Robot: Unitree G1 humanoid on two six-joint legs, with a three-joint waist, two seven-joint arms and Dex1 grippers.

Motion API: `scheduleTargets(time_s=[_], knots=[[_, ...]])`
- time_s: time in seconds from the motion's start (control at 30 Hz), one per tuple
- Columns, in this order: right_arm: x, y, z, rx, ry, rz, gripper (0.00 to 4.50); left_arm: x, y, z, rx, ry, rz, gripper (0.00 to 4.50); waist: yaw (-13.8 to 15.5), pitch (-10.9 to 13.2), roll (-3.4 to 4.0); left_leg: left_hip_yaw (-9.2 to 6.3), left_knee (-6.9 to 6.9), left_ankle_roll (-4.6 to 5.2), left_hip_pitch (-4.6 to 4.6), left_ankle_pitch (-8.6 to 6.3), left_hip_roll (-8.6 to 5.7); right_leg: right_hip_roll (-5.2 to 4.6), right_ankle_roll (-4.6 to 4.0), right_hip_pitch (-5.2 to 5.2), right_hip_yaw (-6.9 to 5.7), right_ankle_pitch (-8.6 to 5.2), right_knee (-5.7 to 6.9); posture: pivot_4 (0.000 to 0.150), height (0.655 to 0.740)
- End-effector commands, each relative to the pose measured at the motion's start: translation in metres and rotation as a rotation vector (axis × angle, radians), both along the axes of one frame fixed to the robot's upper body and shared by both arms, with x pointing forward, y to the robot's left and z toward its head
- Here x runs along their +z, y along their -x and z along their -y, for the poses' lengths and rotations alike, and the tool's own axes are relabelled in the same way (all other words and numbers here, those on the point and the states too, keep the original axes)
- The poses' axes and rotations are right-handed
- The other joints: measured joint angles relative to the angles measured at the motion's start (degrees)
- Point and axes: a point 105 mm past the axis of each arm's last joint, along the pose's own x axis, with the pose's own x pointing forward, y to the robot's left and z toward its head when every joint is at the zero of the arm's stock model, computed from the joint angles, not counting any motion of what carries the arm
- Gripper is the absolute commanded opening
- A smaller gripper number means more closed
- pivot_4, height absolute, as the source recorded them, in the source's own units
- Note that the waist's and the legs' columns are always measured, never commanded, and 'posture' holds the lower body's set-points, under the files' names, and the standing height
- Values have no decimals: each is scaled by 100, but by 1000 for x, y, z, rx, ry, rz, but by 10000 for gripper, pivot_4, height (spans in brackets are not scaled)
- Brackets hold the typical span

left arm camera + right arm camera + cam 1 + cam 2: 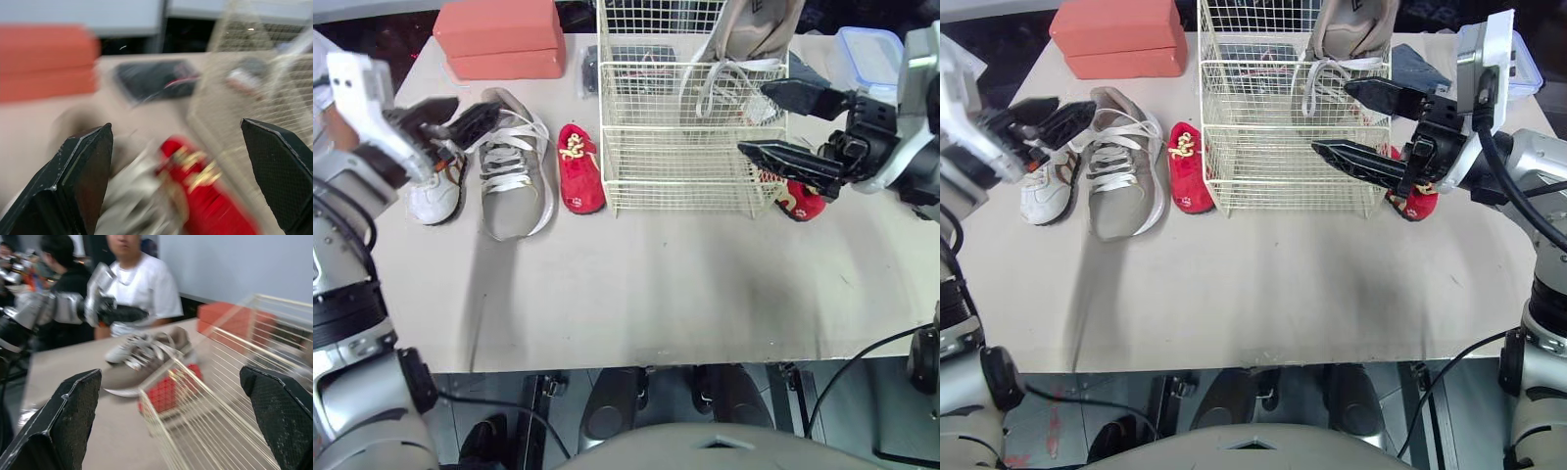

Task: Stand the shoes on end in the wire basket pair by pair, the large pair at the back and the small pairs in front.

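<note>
Table [656,284]: blocks [499,39] (2 stacked) beside basket [685,166]

Left gripper [478,110] spread wide, right gripper [752,119] likewise; arms forward

Head stereo pair looking down over table [656,284], wrist cameras low, close, all sharing wire basket [685,166]

**Wire basket [685,147] centred, shoes flanking**

One large shoe [749,34] is stood in the basket, back right. To its left on the worktop [656,294] are laid a small shoe [579,168], the other large shoe [514,171], then a trainer [435,196]. A second small shoe [806,204] is tucked at its right.
</note>
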Motion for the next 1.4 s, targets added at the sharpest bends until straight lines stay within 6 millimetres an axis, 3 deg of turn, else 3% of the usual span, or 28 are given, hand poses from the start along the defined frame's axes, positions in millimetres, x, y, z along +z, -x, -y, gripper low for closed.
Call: scheduleTargets(time_s=[0.03, 0.17, 0.47, 0.7, 0.97, 1.2, 1.33, 1.37, 1.4], knots=[[5, 8, 2, 13, 23, 45, 44702, -4, 11, -33, 58, 20, -42, 45000, 7, 0, 0, 0, -1, 0, 0, 0, -1, -2, 0, -1, 0, 0, -1, 1500, 7400], [1, 3, 5, -22, 91, 75, 44702, -23, 9, -34, -44, 31, -127, 45000, 51, -1, -1, -1, -1, -1, 0, -1, -2, -6, -1, 0, -3, 0, -1, 1500, 7400], [-6, 5, -4, -36, 269, 239, 44702, -33, -19, -48, -58, 53, -225, 45000, 83, -2, -6, 5, 2, -1, -5, -3, -5, 4, 0, -7, -4, 0, 2, 1500, 7400], [-7, 8, -9, -37, 297, 249, 44702, -52, -35, -44, -73, 34, -308, 45000, 66, -1, -10, 11, 6, 5, -5, -6, -5, 6, 0, -7, -17, 0, 5, 1500, 7400], [-4, 8, -12, -37, 297, 241, 44702, -53, -49, -40, -47, 35, -303, 45000, 67, 4, -28, 8, 13, 9, -13, -9, -4, 3, 1, -8, -24, 0, 5, 1500, 7400], [-9, -8, -4, -150, 371, 197, 44702, -62, -62, -29, -6, 94, -331, 45000, 122, 2, -31, 7, 19, 11, -15, -11, -4, 1, 1, -8, -25, 0, 6, 1500, 7400], [-13, -10, -3, -160, 389, 192, 45000, -65, -62, -28, -9, 103, -340, 33449, 121, 2, -31, 7, 20, 11, -17, -11, -5, 0, 2, -9, -27, 1, 7, 1500, 7400], [-14, -9, -3, -160, 388, 191, 45000, -65, -62, -28, -10, 112, -336, 26682, 118, 2, -31, 7, 20, 12, -16, -11, -4, 1, 2, -8, -27, 1, 7, 1500, 7400], [-14, -9, -3, -159, 386, 190, 45000, -64, -62, -27, -14, 116, -330, 24850, 117, 2, -31, 7, 20, 12, -16, -11, -4, 1, 2, -8, -26, 1, 7, 1500, 7400]])
